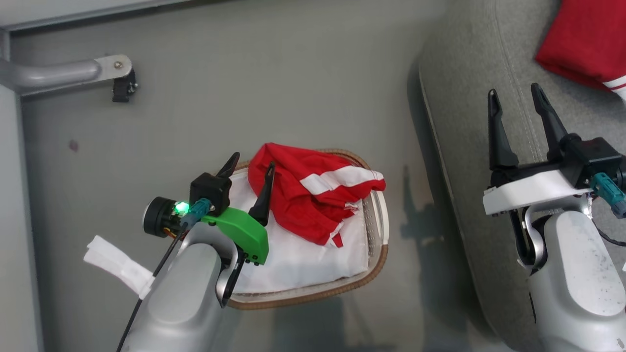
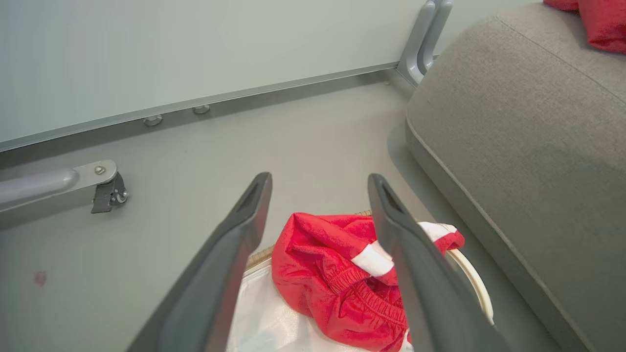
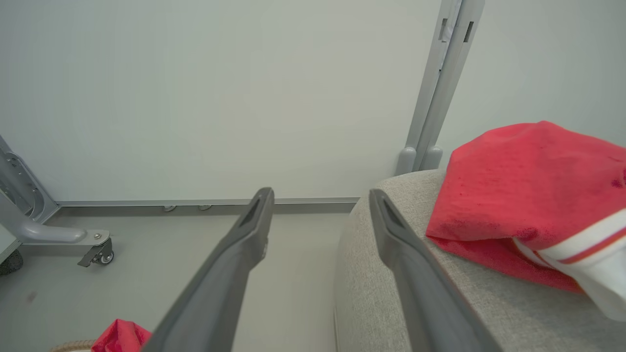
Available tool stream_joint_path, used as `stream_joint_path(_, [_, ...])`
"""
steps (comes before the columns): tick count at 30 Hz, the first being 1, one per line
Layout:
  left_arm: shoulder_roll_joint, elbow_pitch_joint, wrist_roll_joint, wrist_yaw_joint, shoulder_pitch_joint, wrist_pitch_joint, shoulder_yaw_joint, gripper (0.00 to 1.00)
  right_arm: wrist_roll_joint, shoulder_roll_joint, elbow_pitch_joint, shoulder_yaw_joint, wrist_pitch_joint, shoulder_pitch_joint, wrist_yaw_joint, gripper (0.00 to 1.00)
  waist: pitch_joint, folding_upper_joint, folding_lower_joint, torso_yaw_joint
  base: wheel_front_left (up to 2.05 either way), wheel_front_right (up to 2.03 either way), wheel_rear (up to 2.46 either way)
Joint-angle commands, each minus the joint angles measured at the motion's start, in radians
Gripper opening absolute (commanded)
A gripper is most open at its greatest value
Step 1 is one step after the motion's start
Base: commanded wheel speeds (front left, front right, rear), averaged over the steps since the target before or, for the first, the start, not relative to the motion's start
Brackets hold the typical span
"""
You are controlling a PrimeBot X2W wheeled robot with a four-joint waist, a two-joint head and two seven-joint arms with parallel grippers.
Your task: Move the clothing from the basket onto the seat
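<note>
Both jaws are wide open, holding nothing; left jaws hang over red clothes (image 1: pixel 293 195) in the basket (image 1: pixel 377 220) beside the seat (image 1: pixel 469 146).

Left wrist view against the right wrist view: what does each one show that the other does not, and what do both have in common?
Left wrist view, not the right: the open left gripper, the white liner of the basket, and the white band across the red banded garment in it. Right wrist view, not the left: the open right gripper and the striped cuff of the red cuffed garment on the seat. Both: the grey seat, some red of each garment, the basket's rim, the wheeled leg.
</note>
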Motion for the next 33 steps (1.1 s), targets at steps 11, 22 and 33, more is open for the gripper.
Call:
stream_joint_path(11, [0.007,0.235,-0.037,-0.009,-0.158,0.012,-0.204,1.0,0.055,-0.002,-0.043,0.034,-0.002,-0.08,-0.001,1.0,0.266,0.0,-0.0001,-0.178,0.0,0.0,0.0])
stream_joint_path(22, [0.007,0.338,-0.13,0.001,-0.258,0.065,-0.284,1.0,0.103,-0.002,-0.072,0.066,-0.002,-0.123,-0.001,1.0,0.353,0.0,-0.0001,-0.231,0.0,0.0,0.0])
stream_joint_path(33, [0.007,0.428,-0.211,0.057,-0.349,0.08,-0.261,1.0,0.131,-0.002,-0.086,0.079,-0.002,-0.15,-0.001,1.0,0.41,0.0,-0.0001,-0.264,0.0,0.0,0.0])
